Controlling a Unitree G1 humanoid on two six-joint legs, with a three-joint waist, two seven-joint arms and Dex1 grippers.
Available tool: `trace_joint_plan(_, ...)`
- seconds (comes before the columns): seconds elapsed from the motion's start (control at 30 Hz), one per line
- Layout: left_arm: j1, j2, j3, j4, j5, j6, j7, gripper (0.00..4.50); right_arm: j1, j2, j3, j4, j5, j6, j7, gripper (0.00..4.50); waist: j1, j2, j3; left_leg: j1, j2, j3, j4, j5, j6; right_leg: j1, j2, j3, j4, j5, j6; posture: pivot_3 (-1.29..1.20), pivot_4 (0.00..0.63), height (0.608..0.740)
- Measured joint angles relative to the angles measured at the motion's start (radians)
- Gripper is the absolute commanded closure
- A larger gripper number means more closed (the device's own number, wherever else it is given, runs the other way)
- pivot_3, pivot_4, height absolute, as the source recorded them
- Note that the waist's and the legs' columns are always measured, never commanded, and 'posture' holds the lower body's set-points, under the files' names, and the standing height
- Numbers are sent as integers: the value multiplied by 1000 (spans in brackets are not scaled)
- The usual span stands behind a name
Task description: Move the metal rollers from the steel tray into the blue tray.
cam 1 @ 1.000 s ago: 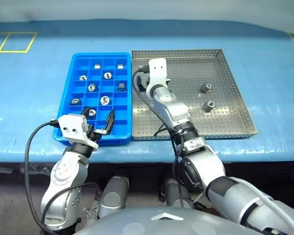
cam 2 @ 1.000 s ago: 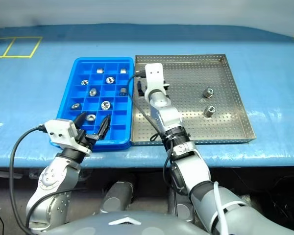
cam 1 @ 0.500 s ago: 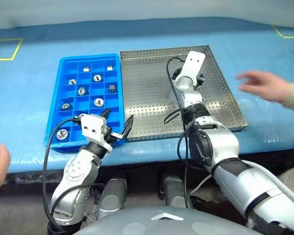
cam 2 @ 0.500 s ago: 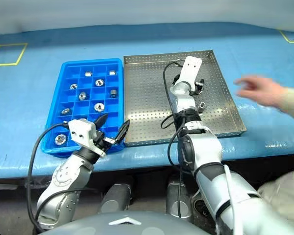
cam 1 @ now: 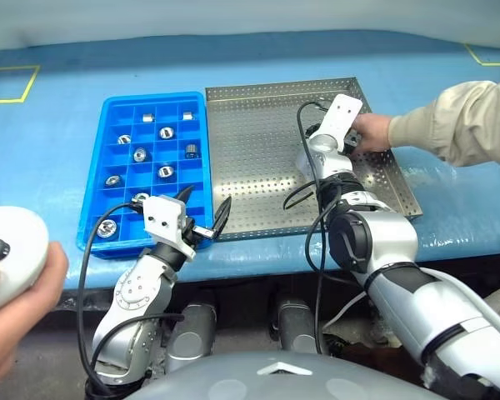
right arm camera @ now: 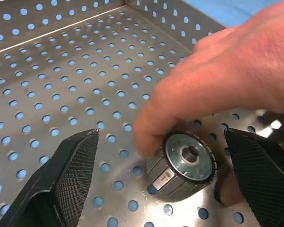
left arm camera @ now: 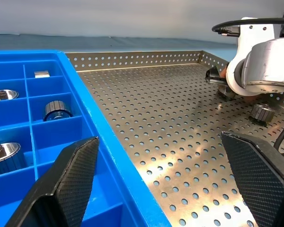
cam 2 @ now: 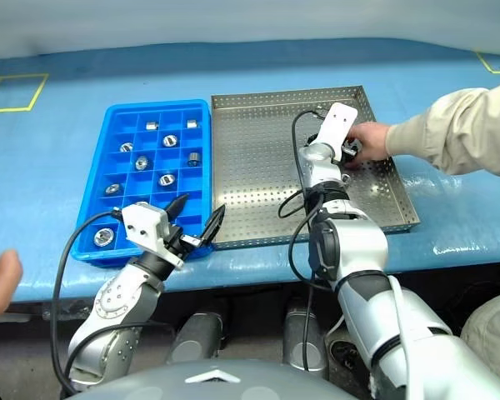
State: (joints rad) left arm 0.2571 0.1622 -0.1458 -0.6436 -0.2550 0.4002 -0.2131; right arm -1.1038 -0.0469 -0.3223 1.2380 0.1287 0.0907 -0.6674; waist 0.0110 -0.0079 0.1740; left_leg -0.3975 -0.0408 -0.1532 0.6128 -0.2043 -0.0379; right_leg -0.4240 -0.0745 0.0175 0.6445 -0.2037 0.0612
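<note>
Right gripper point(right arm camera: 156, 184) open, roller point(right arm camera: 182, 165) between fingers

no legible text, label, brand or number anywhere — not on trays, rollers or table

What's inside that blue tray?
The blue tray holds about nine metal rollers, each in its own compartment. The left gripper covers its near corner.
</note>
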Motion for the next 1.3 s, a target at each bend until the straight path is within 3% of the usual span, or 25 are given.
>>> trace_joint_plan(0.3, -6, -3, -1, 16, 0, -2, -5, 0, 0, 3, 2, 4, -3, 2, 11, 14, -1, 0, 0, 1, 0, 0, 0, 0, 0, 0, 0, 0, 0, 0, 0, 206, 150, 740)
trace_joint_plan(0.53, -16, -3, 0, 16, 0, -2, -6, 0, 2, 33, 28, 2, -9, 6, 104, 14, -13, 0, 0, 1, 0, 1, 0, 0, 0, 0, 0, 1, 0, 0, 0, 195, 150, 740)
trace_joint_plan(1.3, -33, -4, -3, 48, -1, -2, -10, 0, 66, 66, 80, -152, -43, 62, 85, 14, -22, 1, 0, 2, 0, 1, 0, 0, 0, 1, 0, 1, 0, 1, 1, 176, 150, 740)
